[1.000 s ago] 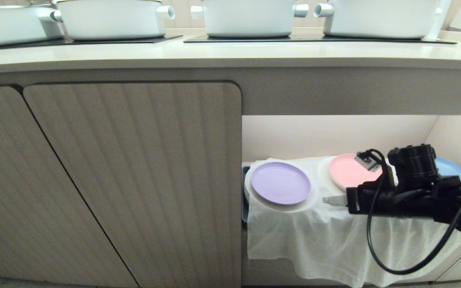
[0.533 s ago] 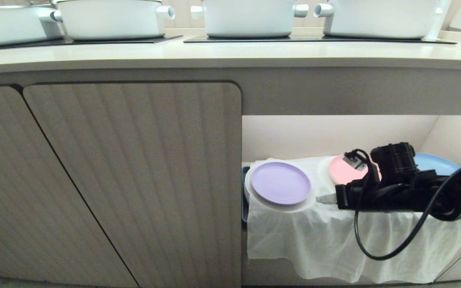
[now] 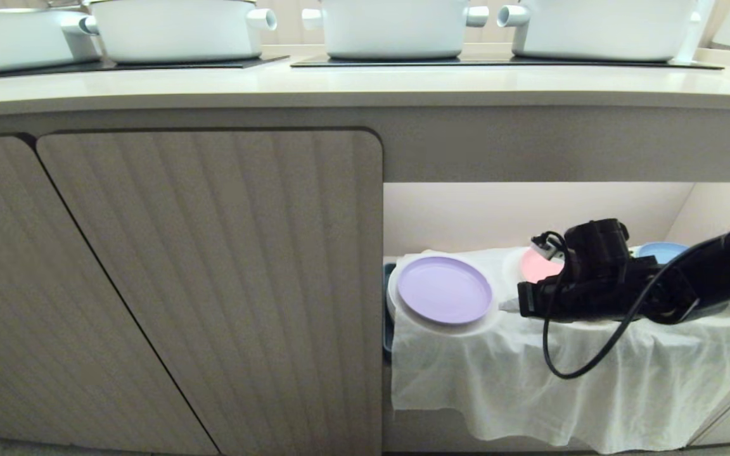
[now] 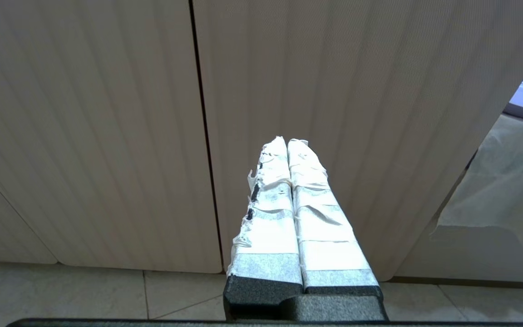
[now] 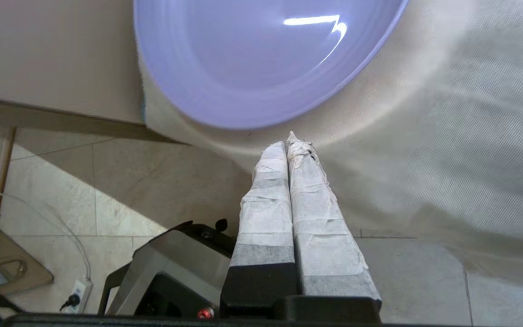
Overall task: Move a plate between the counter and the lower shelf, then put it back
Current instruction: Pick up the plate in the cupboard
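While lying flat on the lower shelf, the plate faces upward.

The right arm covers most of the pink plate and the blue plate on the lower shelf, leaving only slivers. In the right wrist view, the plate is cut off by the picture's edge. The white pots at the counter's back edge lose their tops.

The head camera looks forward and down at the cabinet front. The right wrist camera is close above the plate, which all three views share.
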Motion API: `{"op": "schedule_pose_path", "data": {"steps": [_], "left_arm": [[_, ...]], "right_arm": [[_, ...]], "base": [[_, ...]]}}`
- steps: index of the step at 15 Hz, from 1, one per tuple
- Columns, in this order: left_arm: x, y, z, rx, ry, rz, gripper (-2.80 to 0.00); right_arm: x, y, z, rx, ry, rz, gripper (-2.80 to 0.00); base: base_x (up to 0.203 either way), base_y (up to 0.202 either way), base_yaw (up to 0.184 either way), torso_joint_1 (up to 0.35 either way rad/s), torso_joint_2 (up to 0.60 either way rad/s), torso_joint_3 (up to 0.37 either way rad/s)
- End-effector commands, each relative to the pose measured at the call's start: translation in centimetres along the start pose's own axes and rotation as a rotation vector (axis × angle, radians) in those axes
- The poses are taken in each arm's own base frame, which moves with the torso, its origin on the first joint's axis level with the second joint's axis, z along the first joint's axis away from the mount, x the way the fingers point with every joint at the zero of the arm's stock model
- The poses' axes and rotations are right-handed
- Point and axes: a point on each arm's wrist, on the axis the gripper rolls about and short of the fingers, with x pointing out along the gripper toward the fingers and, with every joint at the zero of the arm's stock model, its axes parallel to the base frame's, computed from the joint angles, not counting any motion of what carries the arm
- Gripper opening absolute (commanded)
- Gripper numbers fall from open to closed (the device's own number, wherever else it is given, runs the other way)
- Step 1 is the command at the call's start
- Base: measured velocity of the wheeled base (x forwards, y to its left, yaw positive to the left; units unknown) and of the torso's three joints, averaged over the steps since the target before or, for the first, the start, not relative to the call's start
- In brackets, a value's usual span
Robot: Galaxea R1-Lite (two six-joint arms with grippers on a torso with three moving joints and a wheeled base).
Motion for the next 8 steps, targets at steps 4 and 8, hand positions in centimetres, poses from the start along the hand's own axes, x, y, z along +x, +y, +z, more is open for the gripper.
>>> {"op": "schedule_pose_path", "data": {"steps": [4,8], "left_arm": [[0.0,0.0,0.0,-0.001,0.001,0.0,-2.8],[0.0,0.0,0.0,-0.001,0.0,0.001,-2.8]], "right_arm": [[1.5,-0.7,1.3,0.008,-0.028,-0.023,0.0],[1.4,-1.2,1.6,0.014,-0.041,-0.033,0.0]], "base": [[0.0,0.0,0.0,0.0,0.0,0.0],[0.0,0.0,0.0,0.0,0.0,0.0]]}}
